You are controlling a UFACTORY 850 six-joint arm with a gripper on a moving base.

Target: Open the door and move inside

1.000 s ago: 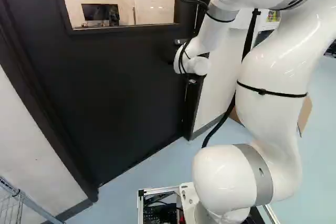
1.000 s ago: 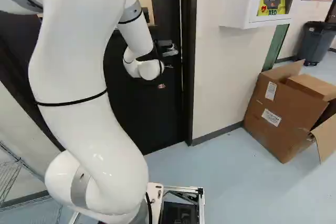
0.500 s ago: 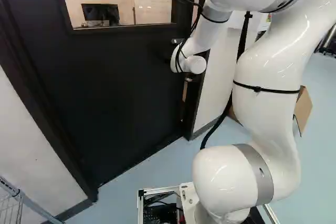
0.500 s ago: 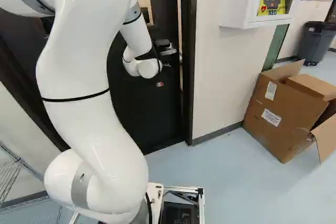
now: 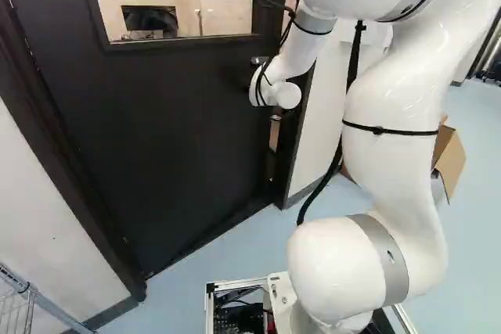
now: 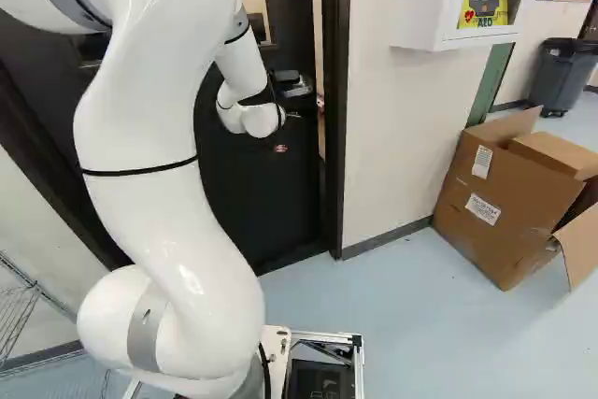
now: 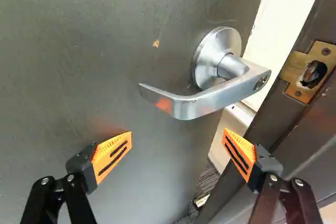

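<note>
Ahead of spread gripper (image 7: pixel 178 136): door handle (image 7: pixel 220 97) (silver lever), apart from both fingers.

White arm (image 6: pixel 154 203) up on its lowest joint (image 5: pixel 344 271), right of middle in left base view, left of middle in right base view. Upper length curves high, leaves both frames at top. Black band (image 5: pixel 390 130) round it. Forearm (image 5: pixel 300 44) slants down and forward, away from the base. Wrist (image 5: pixel 274 91) bent at its foot, rounded housing toward me, black cable looped alongside. Wrist view: black fingers (image 7: pixel 106 153) spread wide, one each side, orange pads angled inward toward their tips.
</note>
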